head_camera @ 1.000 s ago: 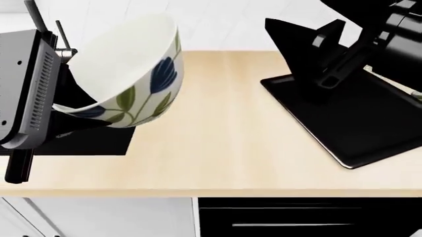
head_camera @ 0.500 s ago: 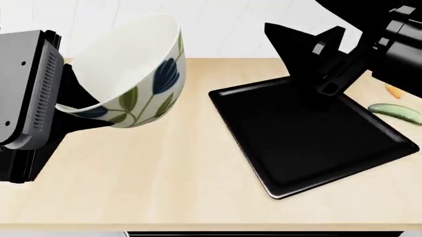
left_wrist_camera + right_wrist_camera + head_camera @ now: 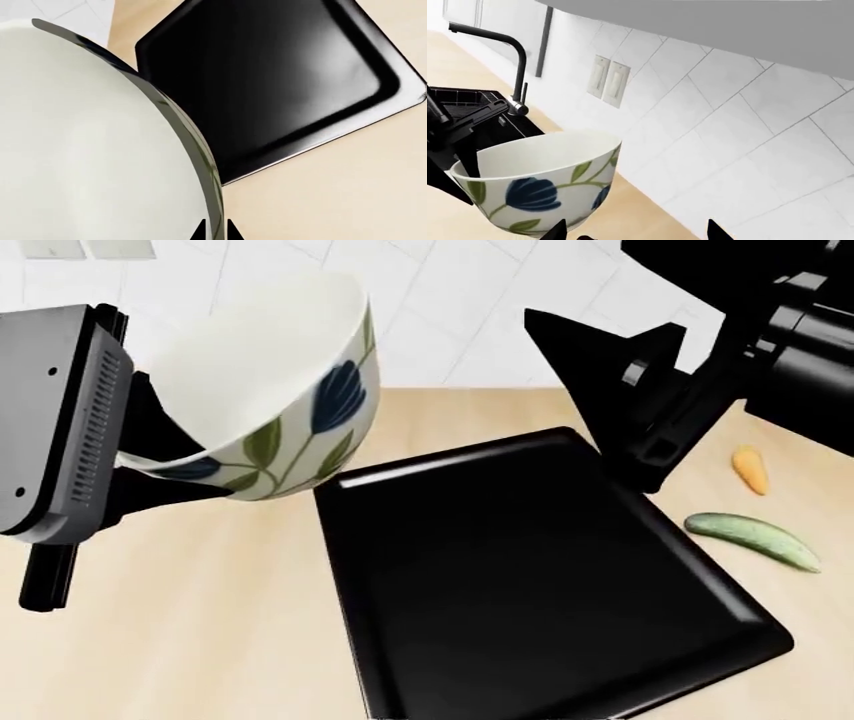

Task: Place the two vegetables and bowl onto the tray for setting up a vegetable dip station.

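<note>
My left gripper [image 3: 140, 472] is shut on the rim of the cream bowl [image 3: 274, 380] with green leaves and blue flowers. It holds the bowl tilted in the air over the counter, by the far left corner of the black tray [image 3: 534, 590]. In the left wrist view the fingertips [image 3: 214, 231] pinch the bowl's rim [image 3: 193, 150], with the tray [image 3: 267, 75] beyond. My right gripper [image 3: 607, 355] is open and empty above the tray's far edge. The orange carrot [image 3: 750, 469] and green cucumber [image 3: 754, 540] lie on the counter right of the tray.
The light wood counter [image 3: 200, 640] meets a white tiled wall [image 3: 441, 300]. In the right wrist view, a black faucet [image 3: 514, 65] and sink basin [image 3: 467, 107] sit behind the bowl [image 3: 540, 180], and two wall outlets [image 3: 607, 80] are on the tiles.
The head view has swung right and up: the tray slid left in the picture, and the carrot and cucumber came fully into view. The bowl stays in my left gripper.
</note>
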{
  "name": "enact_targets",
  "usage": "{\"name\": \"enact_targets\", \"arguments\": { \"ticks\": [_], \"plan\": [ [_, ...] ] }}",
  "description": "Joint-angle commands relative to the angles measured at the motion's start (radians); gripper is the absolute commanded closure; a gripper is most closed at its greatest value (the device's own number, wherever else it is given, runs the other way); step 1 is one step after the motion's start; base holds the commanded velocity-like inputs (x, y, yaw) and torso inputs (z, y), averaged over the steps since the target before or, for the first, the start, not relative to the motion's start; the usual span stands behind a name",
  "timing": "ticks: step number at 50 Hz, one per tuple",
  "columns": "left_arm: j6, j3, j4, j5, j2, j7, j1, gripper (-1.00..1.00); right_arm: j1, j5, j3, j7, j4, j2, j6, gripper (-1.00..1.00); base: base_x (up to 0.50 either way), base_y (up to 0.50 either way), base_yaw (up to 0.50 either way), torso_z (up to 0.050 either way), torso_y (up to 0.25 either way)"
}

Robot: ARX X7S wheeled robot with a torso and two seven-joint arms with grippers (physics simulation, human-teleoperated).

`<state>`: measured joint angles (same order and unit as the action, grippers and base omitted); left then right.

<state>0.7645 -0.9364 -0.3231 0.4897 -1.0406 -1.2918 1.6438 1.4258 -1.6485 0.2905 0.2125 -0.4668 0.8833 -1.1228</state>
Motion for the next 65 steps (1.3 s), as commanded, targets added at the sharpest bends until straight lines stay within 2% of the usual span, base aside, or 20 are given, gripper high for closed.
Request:
{"name": "enact_targets", "arguments": {
  "ticks": [1, 4, 8, 11, 16, 23, 32, 44, 48, 49, 51, 53, 54, 57, 60, 62, 65],
  "plan": [
    [-0.004, 0.001, 0.007, -0.007, 0.007, 0.008, 0.009, 1.00, -0.018, -0.025, 0.002, 0.022, 0.011, 0.007, 0.006, -1.00, 0.00, 0.00, 0.00, 0.000, 0.013],
    [-0.006, 0.000, 0.007, -0.006, 0.008, 0.012, 0.004, 1.00, -0.010, -0.073, 0.010, 0.050, 0.034, 0.009, -0.001, -1.00, 0.00, 0.00, 0.00, 0.000, 0.000],
    [-0.007, -0.001, 0.010, -0.005, 0.012, 0.011, 0.006, 1.00, -0.023, -0.023, 0.009, 0.018, 0.010, 0.013, 0.003, -1.00, 0.00, 0.00, 0.00, 0.000, 0.000],
    [-0.016, -0.007, 0.023, -0.013, 0.017, 0.009, 0.004, 1.00, 0.006, -0.077, 0.048, 0.038, 0.042, 0.016, -0.046, -1.00, 0.00, 0.00, 0.00, 0.000, 0.000],
    [-0.044, -0.029, 0.081, -0.047, 0.049, -0.009, 0.012, 1.00, 0.010, -0.086, 0.068, 0.045, 0.056, 0.015, -0.059, -1.00, 0.00, 0.00, 0.00, 0.000, 0.000],
    [-0.136, -0.094, 0.303, -0.150, 0.172, -0.057, 0.052, 1.00, 0.049, -0.054, 0.091, 0.020, 0.059, 0.014, -0.094, -1.00, 0.00, 0.00, 0.00, 0.002, 0.000],
    [-0.265, -0.161, 0.556, -0.228, 0.328, -0.112, 0.089, 1.00, -0.002, -0.134, 0.052, 0.095, -0.002, 0.084, -0.056, -1.00, 0.00, 0.00, 0.00, 0.000, 0.001],
    [-0.335, -0.233, 0.717, -0.261, 0.453, -0.187, 0.119, 1.00, -0.115, -0.148, -0.021, 0.123, -0.056, 0.183, 0.011, -1.00, 0.00, 0.00, 0.00, 0.000, 0.000],
    [-0.368, -0.275, 0.833, -0.265, 0.523, -0.245, 0.136, 1.00, -0.137, -0.193, -0.043, 0.155, -0.080, 0.221, 0.032, -1.00, 0.00, 0.00, 0.00, 0.000, 0.000],
    [-0.355, -0.292, 0.888, -0.249, 0.555, -0.270, 0.153, 1.00, -0.145, -0.224, -0.048, 0.177, -0.093, 0.240, 0.039, -1.00, 0.00, 0.00, 0.00, 0.000, 0.000],
    [-0.366, -0.362, 0.926, -0.196, 0.568, -0.276, 0.182, 1.00, -0.132, -0.276, -0.042, 0.219, -0.098, 0.263, 0.040, -1.00, 0.00, 0.00, 0.00, 0.000, 0.000],
    [-0.414, -0.436, 1.061, -0.096, 0.626, -0.277, 0.218, 1.00, -0.092, -0.314, -0.017, 0.261, -0.080, 0.265, 0.026, -1.00, 0.00, 0.00, 0.00, 0.000, 0.005],
    [-0.467, -0.474, 1.134, -0.070, 0.652, -0.277, 0.228, 1.00, -0.067, -0.327, 0.000, 0.276, -0.070, 0.259, 0.013, -1.00, 0.00, 0.00, 0.00, 0.000, 0.000],
    [-0.516, -0.562, 1.378, 0.131, 0.770, -0.278, 0.263, 1.00, -0.004, -0.297, 0.044, 0.286, -0.021, 0.208, -0.024, -1.00, 0.00, 0.00, 0.00, 0.000, 0.000],
    [-0.553, -0.772, 1.503, 0.409, 0.838, -0.279, 0.294, 1.00, -0.002, -0.222, 0.060, 0.245, 0.015, 0.175, -0.042, -1.00, 0.00, 0.00, 0.00, 0.000, 0.000],
    [-0.519, -0.916, 1.515, 0.613, 0.866, -0.279, 0.318, 1.00, -0.006, -0.148, 0.072, 0.196, 0.050, 0.151, -0.052, -1.00, 0.00, 0.00, 0.00, 0.000, 0.000],
    [-0.604, -1.197, 1.478, 0.808, 0.865, -0.279, 0.342, 1.00, -0.011, -0.072, 0.091, 0.130, 0.092, 0.132, -0.062, -1.00, 0.00, 0.00, 0.00, 0.000, 0.000]
  ]
}}
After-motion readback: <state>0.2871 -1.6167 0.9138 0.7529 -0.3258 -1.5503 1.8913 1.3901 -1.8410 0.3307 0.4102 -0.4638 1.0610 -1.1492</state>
